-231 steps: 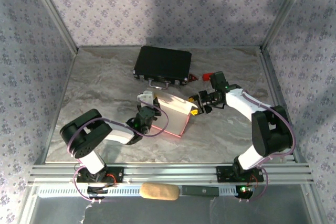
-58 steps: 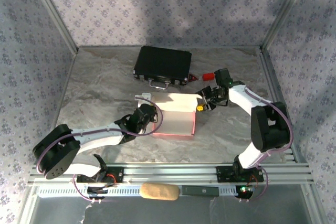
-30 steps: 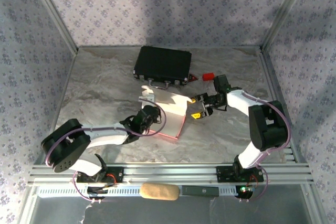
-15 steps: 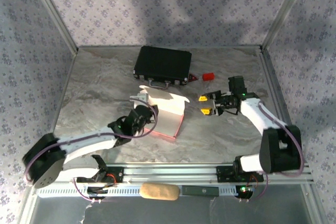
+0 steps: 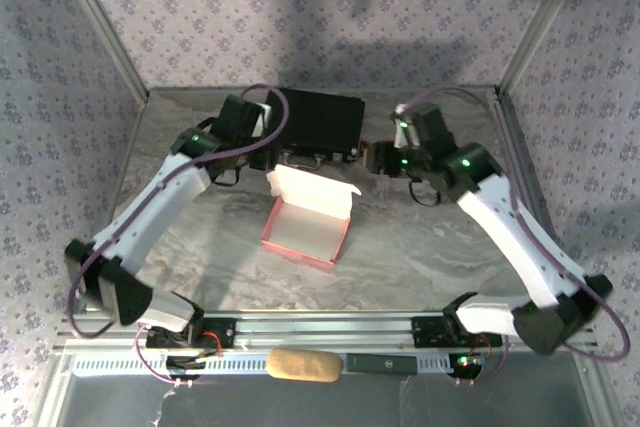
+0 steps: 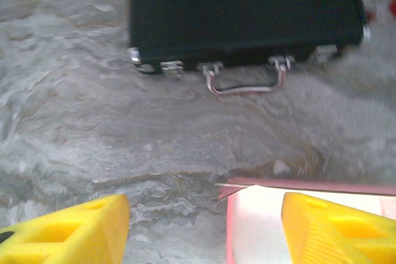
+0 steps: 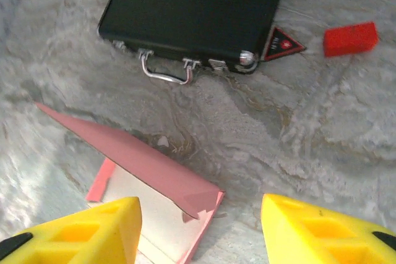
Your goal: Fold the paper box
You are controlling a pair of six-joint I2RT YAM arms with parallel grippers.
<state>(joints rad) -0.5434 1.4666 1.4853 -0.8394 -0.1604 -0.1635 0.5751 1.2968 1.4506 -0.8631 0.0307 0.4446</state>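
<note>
Box [image 5: 305, 230] at table centre, lid [image 5: 318, 190] standing open. Left gripper [image 6: 204, 217] and right gripper [image 7: 201, 214] are spread wide, empty, above it. The lid is best pressed down while the base is steadied.

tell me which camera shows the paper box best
Top external: the whole paper box sits open, lid flap raised at the back. Right wrist shows the flap and part of the pale inside; left wrist catches one edge and corner.
</note>
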